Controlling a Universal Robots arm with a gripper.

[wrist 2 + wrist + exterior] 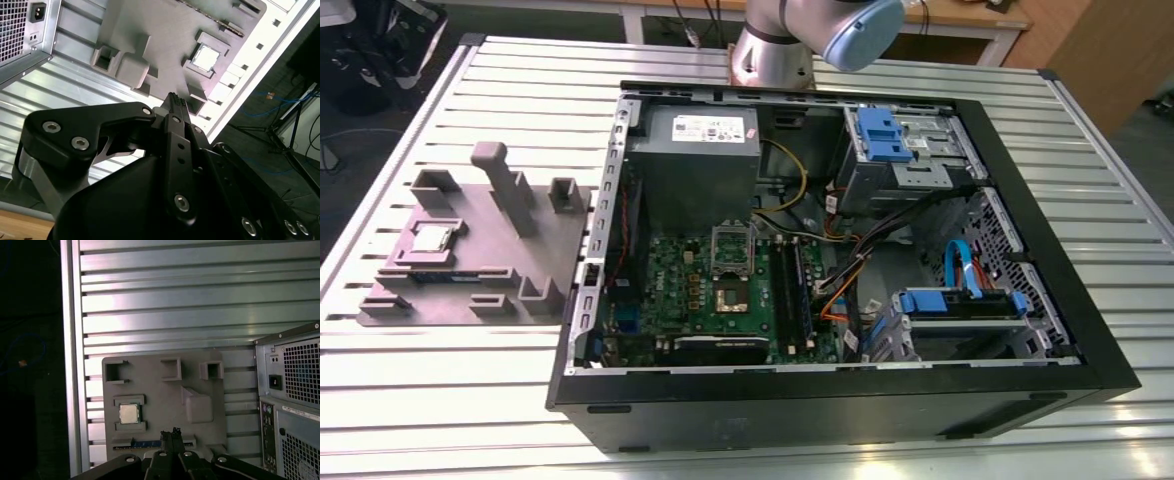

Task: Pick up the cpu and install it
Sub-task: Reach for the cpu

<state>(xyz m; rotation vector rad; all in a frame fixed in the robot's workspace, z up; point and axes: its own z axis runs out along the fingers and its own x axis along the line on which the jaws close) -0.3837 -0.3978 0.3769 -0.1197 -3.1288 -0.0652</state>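
Reach step, cpu not yet picked. My claw (172, 433) is clenched, fingertips together, nothing in it, and it hovers above the desk (520, 80) near the grey tray (160, 385). To do this well, I judge: open wide, centre over the cpu (128, 413), drop straight, grip opposite edges, keep it level. The cpu lies flat in a raised pocket on the tray, beside the open computer case (854, 415). It's a small flat square with a shiny silver-grey metal top.

Ribbed aluminium surface (440, 400), glare on the slats. Wooden-topped bench (961, 18) behind it. Dark floor (255, 155), tripod stand (287, 130) and blue cables (272, 107) on it.
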